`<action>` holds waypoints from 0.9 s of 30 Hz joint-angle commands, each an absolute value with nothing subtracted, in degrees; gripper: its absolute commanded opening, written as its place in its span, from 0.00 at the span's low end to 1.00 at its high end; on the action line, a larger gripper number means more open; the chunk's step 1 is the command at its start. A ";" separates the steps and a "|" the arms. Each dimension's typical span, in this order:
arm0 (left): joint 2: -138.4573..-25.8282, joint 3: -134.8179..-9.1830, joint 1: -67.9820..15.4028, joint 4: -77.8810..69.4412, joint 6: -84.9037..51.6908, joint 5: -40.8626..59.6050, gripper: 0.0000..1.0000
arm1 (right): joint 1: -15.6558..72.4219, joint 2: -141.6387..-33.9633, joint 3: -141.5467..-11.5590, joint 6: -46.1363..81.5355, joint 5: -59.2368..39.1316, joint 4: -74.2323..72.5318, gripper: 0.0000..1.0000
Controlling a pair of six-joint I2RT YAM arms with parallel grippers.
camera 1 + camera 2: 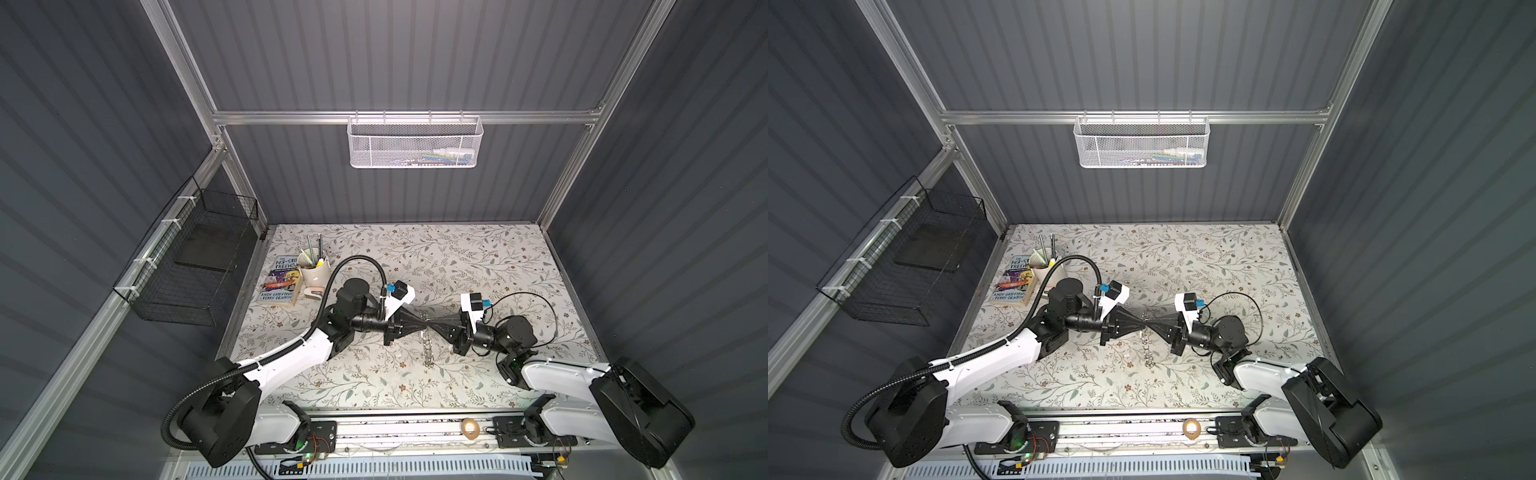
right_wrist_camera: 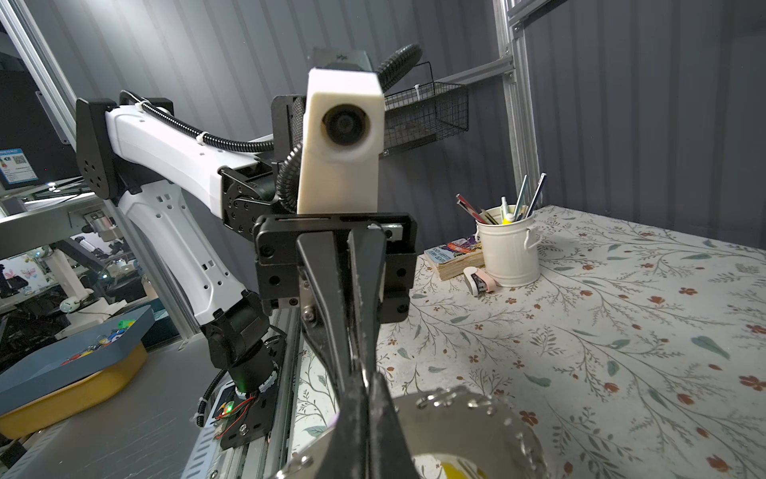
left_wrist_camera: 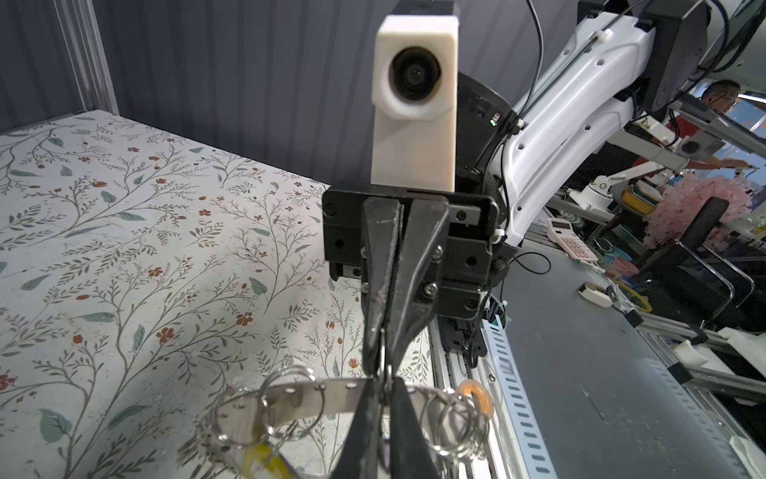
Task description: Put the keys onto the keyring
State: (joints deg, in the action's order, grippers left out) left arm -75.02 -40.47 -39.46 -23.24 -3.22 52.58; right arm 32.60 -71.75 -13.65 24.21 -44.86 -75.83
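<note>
Left wrist view, lower centre: keyring [image 3: 306, 398] pinched by right gripper [image 3: 382, 356], clamped shut on the rim, likely to steady it. Left gripper [image 3: 382, 394] is closed too, contents unclear. Yellow-tagged key [image 3: 265, 456] dangles beneath.

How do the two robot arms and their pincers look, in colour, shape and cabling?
The left arm and right arm have white shells with black joints. The left pincer and right pincer are black, tapering to narrow tips, each with a white camera block. A ribbed black hose follows the left arm; a thin black cable loops at the right.
</note>
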 commanded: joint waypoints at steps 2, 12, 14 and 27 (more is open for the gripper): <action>-75.08 -42.06 -39.90 -23.91 -3.17 52.59 0.00 | 32.64 -71.84 -15.12 24.33 -45.53 -77.68 0.00; -72.43 -41.67 -40.28 -22.20 -5.03 46.27 0.00 | 32.66 -70.44 -15.03 23.66 -45.53 -76.32 0.03; -71.37 -41.95 -41.36 -18.50 -1.96 42.76 0.00 | 32.66 -69.28 -14.97 23.22 -45.39 -75.23 0.09; -67.75 -51.15 -42.54 11.14 16.31 39.64 0.00 | 30.98 -58.90 -14.44 20.59 -43.29 -65.35 0.32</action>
